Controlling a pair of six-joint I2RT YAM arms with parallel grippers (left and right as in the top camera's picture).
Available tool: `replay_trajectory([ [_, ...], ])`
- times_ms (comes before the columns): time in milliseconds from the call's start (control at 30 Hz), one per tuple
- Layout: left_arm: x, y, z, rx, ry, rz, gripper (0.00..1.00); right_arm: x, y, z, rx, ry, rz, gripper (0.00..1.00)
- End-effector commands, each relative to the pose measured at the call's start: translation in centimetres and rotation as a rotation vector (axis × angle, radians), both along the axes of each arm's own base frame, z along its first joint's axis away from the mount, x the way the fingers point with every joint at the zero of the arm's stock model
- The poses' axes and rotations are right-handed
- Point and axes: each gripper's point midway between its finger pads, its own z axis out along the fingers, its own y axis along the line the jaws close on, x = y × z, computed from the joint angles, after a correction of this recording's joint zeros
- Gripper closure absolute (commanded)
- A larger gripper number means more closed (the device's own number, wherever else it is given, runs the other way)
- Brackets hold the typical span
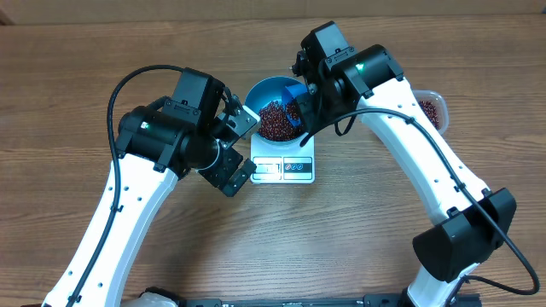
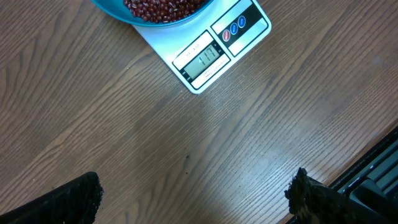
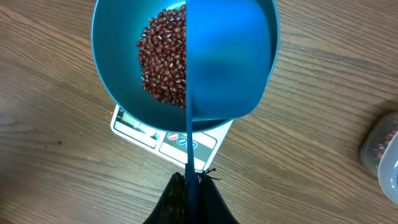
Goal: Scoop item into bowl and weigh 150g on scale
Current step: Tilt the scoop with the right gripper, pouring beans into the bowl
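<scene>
Some way along: clamps right gripper [image 3: 189,193] on scoop [image 3: 227,62] above beans [image 3: 163,59] in bowl [image 3: 115,81] on scale [image 2: 163,42], spreads left gripper [image 2: 189,202] wide, leaves weight unconfirmed.

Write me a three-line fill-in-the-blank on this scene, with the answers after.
1. The blue bowl holding the beans sits on the white ____.
2. The right hand is shut on the handle of the blue ____.
3. The left hand is not shut but ____.
Missing words: scale; scoop; open.
</scene>
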Motion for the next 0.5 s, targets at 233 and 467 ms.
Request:
replay_trajectory([
  [233, -0.21, -0.05, 0.31, -0.012, -0.011, -0.021, 0.01, -0.22, 0.44, 2.43, -0.029, -0.092, 0.011, 0.96],
  [467, -0.21, -0.05, 0.31, -0.012, -0.011, -0.021, 0.01, -0.31, 0.60, 2.45, -0.065, -0.114, 0.019, 0.96],
])
